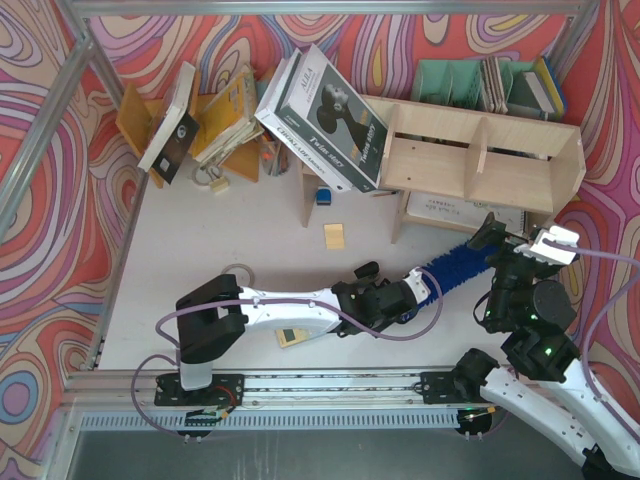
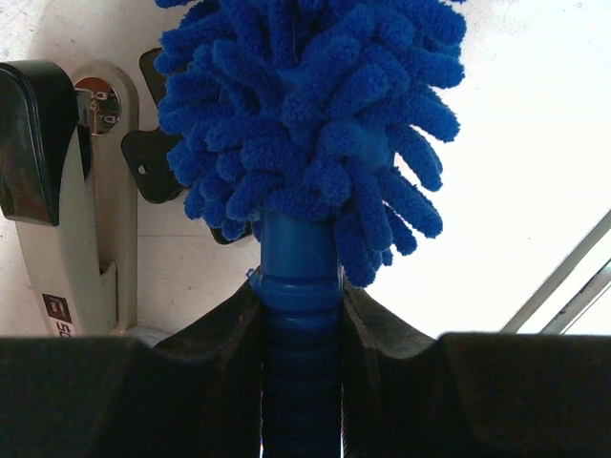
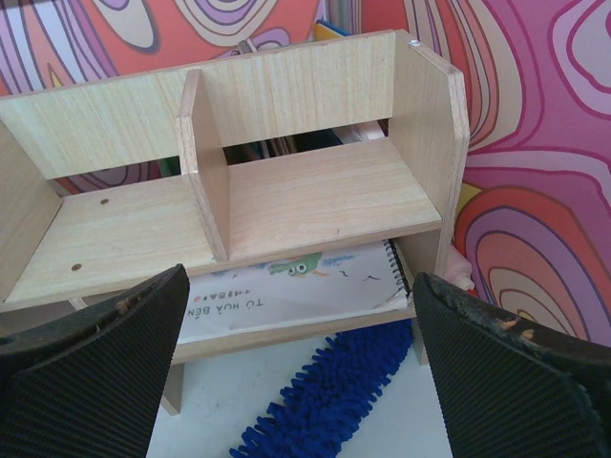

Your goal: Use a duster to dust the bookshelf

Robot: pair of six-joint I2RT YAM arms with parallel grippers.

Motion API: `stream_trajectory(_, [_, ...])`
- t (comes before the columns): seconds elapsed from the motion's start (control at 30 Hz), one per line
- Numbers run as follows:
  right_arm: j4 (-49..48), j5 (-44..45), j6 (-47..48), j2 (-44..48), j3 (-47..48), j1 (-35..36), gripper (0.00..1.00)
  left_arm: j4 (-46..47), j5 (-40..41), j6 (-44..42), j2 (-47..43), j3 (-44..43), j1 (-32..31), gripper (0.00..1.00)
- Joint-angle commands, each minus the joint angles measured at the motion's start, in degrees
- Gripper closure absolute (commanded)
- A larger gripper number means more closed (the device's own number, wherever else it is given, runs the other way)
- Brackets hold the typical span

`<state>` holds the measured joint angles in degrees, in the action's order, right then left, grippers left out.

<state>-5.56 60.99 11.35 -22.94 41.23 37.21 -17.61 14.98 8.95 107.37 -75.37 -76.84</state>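
The pale plywood bookshelf (image 1: pixel 480 165) stands at the back right, with upright dividers; the right wrist view shows it close ahead (image 3: pixel 305 196). The duster (image 1: pixel 462 263) lies low over the table in front of it, its fluffy blue head (image 3: pixel 334 405) reaching to the shelf's lower right foot. My left gripper (image 1: pixel 415 292) is shut on the duster's ribbed blue handle (image 2: pixel 298 296), the head (image 2: pixel 305 114) spreading out beyond the fingers. My right gripper (image 1: pixel 520 243) hangs open and empty above the duster's far end, facing the shelf (image 3: pixel 301 372).
A spiral notebook (image 3: pixel 286 286) lies on the bottom shelf. White boxes (image 1: pixel 325 115) lean on the shelf's left end. An orange-brown book rack (image 1: pixel 205 125) stands back left, green file holders (image 1: pixel 465 80) behind the bookshelf. A stapler (image 2: pixel 72 191) lies beside the duster. A yellow note (image 1: pixel 334 235) lies mid-table.
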Motion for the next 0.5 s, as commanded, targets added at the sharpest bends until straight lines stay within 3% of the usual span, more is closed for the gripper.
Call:
stream_trajectory(0.0, [-1.51,-0.27,0.42,-0.44,0.02,0.12,0.12,1.01,-0.55,-1.17,-2.87,-0.30,-0.46,1.00])
stream_trajectory(0.47, [-1.85,-0.63,0.28,-1.05,0.06,0.10,0.11,0.25,0.17,-1.52,-11.71,2.61,-2.31,1.00])
